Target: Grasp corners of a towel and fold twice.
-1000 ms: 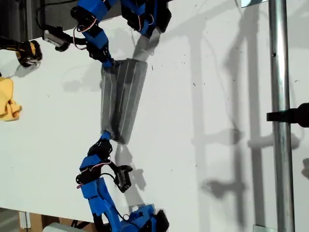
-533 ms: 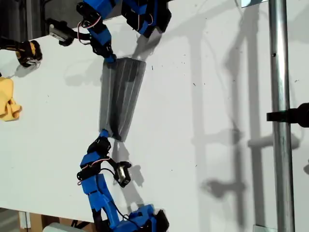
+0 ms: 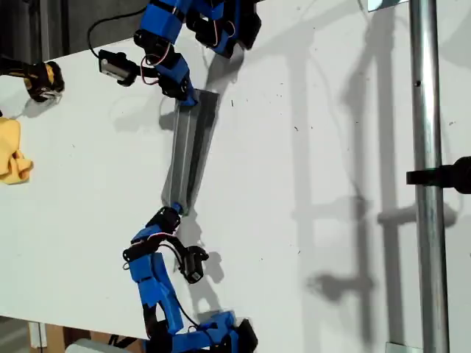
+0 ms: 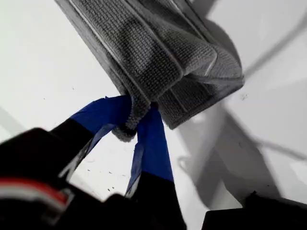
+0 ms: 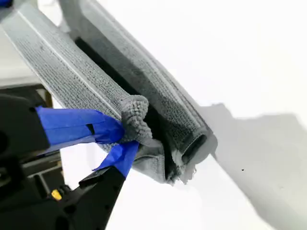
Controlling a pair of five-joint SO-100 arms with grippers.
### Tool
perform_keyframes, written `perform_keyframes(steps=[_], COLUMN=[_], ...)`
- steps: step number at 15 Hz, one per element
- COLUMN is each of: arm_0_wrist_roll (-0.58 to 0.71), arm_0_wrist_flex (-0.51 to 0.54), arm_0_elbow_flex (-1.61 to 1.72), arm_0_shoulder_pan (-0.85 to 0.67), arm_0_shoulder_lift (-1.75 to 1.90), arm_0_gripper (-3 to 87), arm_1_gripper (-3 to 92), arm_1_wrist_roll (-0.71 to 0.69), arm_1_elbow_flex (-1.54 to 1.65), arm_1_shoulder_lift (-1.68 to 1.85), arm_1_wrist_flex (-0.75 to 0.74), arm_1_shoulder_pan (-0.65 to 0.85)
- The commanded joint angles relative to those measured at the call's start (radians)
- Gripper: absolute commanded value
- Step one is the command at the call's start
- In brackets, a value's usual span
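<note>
The grey striped towel (image 3: 193,147) is stretched into a narrow strip between my two grippers, wider at its upper end in the exterior view. My first gripper (image 3: 188,99) is at that upper end, shut on a bunched corner (image 4: 125,132). Beside the first gripper (image 4: 136,115), the towel (image 4: 158,52) spreads in folded layers. My second gripper (image 3: 175,211) is at the lower end, shut on the other corner (image 5: 135,112). Past the second gripper (image 5: 127,136), the towel (image 5: 72,67) hangs doubled over with a dark gap between its layers.
A small yellow cloth (image 3: 13,158) and a black-and-yellow object (image 3: 43,79) lie at the exterior view's left. A metal pole (image 3: 427,176) with a black clamp (image 3: 445,176) runs down the exterior view's right. The arm bases (image 3: 224,26) (image 3: 221,334) sit at the table's top and bottom edges.
Both grippers have moved toward the exterior view's right, carrying the held edge with them. The towel has narrowed from a broad panel to a slim strip.
</note>
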Motion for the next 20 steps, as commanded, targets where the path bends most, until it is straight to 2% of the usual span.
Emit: perform_keyframes(steps=[1, 6, 12, 13, 14, 16, 17, 20], arm_0_wrist_roll=[-0.008, -0.066, -0.132, -0.129, -0.127, -0.133, -0.144, -0.15], arm_0_wrist_flex=[0.15, 0.215, 0.298, 0.316, 0.337, 0.379, 0.399, 0.445], arm_0_elbow_flex=[-0.232, -0.298, -0.362, -0.362, -0.365, -0.36, -0.354, -0.325], arm_0_shoulder_pan=[-0.015, -0.026, -0.08, -0.084, -0.089, -0.103, -0.115, -0.126], arm_0_shoulder_lift=[-0.137, -0.216, -0.307, -0.307, -0.299, -0.247, -0.204, -0.041], arm_0_gripper=[-1.9, -1.5, 2.5, 4.3, 15.0, 33.2, 34.2, 35.6], arm_1_gripper=[-0.2, -0.2, -0.2, 2.7, 17.5, 34.3, 39.2, 46.3], arm_1_wrist_roll=[0.046, 0.156, 0.175, 0.175, 0.189, 0.199, 0.207, 0.187], arm_1_elbow_flex=[0.017, 0.081, 0.06, 0.041, 0.005, -0.086, -0.141, -0.316], arm_1_shoulder_lift=[-0.043, -0.256, -0.471, -0.469, -0.469, -0.448, -0.399, -0.179], arm_1_wrist_flex=[-0.011, -0.067, -0.097, -0.072, -0.009, 0.112, 0.173, 0.336], arm_1_shoulder_pan=[-0.017, -0.092, -0.067, -0.067, -0.063, -0.072, -0.081, -0.075])
